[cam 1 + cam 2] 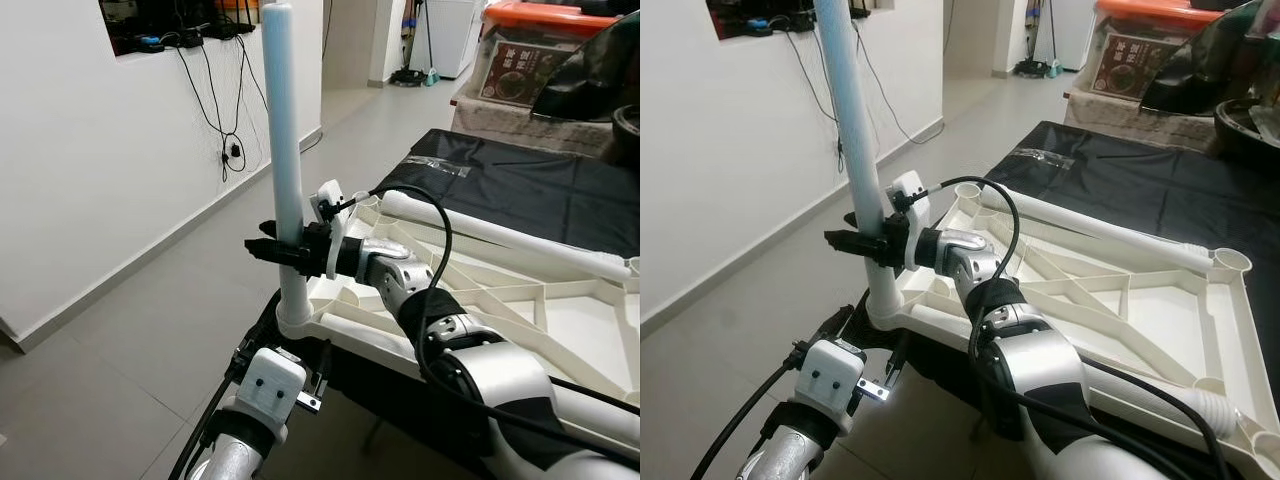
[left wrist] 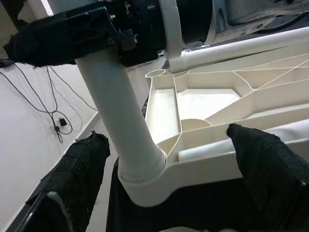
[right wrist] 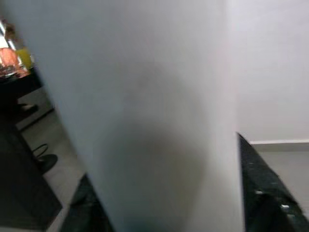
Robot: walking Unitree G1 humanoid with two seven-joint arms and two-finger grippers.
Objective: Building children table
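— While the white tabletop (image 1: 590,330) lies upside down on the black-covered surface (image 1: 540,190), ribs facing up, where does the leg stand?

— One white table leg (image 1: 283,150) stands upright in the corner socket (image 1: 296,322) nearest the robot, at the tabletop's near-left corner. It rises well above the tabletop's rim.

— And the right gripper?

— The right gripper (image 1: 275,250) reaches across from the right and is clamped on that leg, a little above the socket, its black fingers wrapped around the tube. From the right wrist, the pale tube sits blurred and very close, with a dark finger (image 3: 263,193) at its side.

— What about the left one?

— The left gripper (image 2: 164,188) sits low, just below the socket corner. Its two black fingers are spread apart, one on either side of the leg's base, touching nothing that can be made out.

— Anything else on the tabletop?

— A second white leg (image 1: 500,235) lies flat across the underside, running from near the right wrist toward the far-right corner.

— And around it?

— A white wall (image 1: 90,150) with black cables (image 1: 225,110) hanging to a socket, a grey tiled floor (image 1: 130,350), and a clear storage box with an orange lid (image 1: 535,55) beyond the black surface
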